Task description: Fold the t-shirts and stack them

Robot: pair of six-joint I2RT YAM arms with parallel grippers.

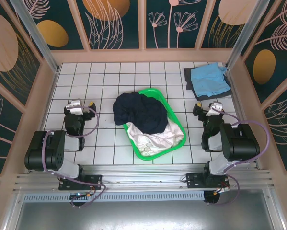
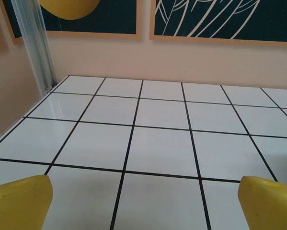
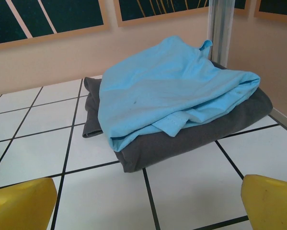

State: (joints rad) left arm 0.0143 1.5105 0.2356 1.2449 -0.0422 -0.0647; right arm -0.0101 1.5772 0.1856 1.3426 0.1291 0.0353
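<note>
Centre of the top view: dark navy t-shirt (image 1: 141, 112) heaped in a loose bundle over the upper-left rim of the green basket (image 1: 181, 130), with a white cloth (image 1: 150, 139) bunched beneath it toward the lower part. Unfolded, so likely the next piece to work. Upper right corner of the table (image 1: 109, 76): light blue t-shirt (image 1: 211, 79) lying folded on top of the dark grey t-shirt (image 1: 191, 87). They are tucked against the corner post, apparently to keep the middle free for folding. The stack looks begun, two shirts in. Left gripper (image 1: 76, 106) sits at left over bare tiles, fingers spread wide, nothing between them. Right gripper (image 1: 211, 109) is just below the stack and faces it, fingers equally wide and empty. Both arms look drawn back toward their bases, well apart from the basket.
</note>
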